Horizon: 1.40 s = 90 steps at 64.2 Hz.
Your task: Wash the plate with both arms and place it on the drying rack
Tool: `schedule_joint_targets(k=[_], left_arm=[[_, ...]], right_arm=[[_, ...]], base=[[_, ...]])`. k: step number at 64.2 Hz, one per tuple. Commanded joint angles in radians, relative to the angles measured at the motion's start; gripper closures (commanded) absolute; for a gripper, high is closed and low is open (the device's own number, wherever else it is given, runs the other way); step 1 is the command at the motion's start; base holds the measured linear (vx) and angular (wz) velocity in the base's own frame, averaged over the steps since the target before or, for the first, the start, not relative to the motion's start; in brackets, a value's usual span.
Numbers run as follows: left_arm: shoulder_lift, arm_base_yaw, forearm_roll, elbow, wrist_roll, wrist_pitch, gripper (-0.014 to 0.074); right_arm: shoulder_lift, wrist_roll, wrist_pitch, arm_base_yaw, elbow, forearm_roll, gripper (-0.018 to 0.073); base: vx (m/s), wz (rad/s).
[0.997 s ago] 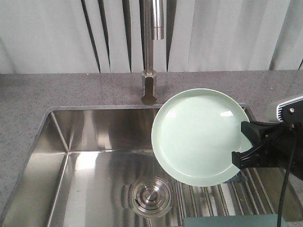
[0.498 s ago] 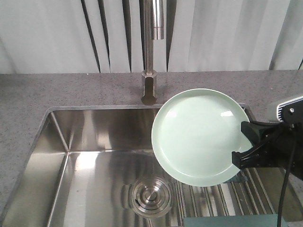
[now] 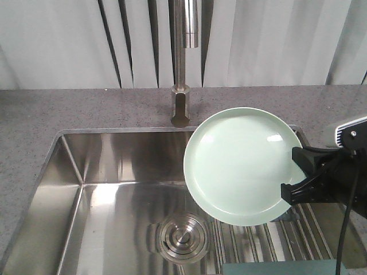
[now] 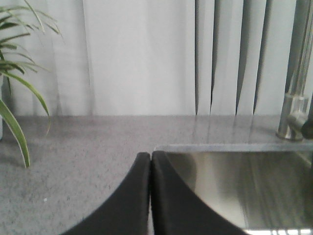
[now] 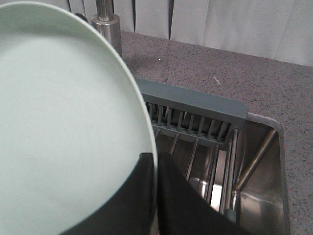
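Plate (image 3: 238, 166), one, rim pinched in right hand (image 3: 295, 175); left hand (image 4: 150, 157) pressed together; one drying rack (image 5: 195, 106).

The front view looks steeply down on the sink (image 3: 114, 189), facing the blinds (image 3: 57, 40). The left wrist view sits low over the surface (image 4: 63, 156); the right looks down, close against the plate (image 5: 58, 122). All show the tap (image 3: 181, 103).

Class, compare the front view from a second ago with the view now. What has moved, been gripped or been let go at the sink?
Nothing visibly changed. The right arm's fingers still clamp the plate by its edge. The plate is held tilted over the sink, above the drying rack.
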Motion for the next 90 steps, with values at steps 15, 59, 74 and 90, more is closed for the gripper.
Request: schedule_joint_targets(k=[15,59,74,90], left_arm=[[0.308,-0.008,-0.009,-0.297,-0.006,0.010,0.0602],[0.537,-0.008,-0.027,-0.450,-0.021,0.097,0.0589],[0.537,-0.008,-0.021,-0.450,-0.071,0.097,0.0405],[0.537,-0.008,-0.021,-0.450,-0.048,0.097,0.0086]], right_arm=[[-0.014,-0.007,-0.077,-0.007,-0.029,0.000,0.0568],[-0.014,-0.007,-0.076,-0.007,-0.029,0.000,0.0568],[-0.014,-0.007,-0.076,-0.007,-0.029,0.000,0.0568],[-0.014,-0.007,-0.076,-0.007,-0.029,0.000,0.0568]], base=[[0.00,0.00],[0.00,0.00],[0.00,0.00],[0.00,0.00]])
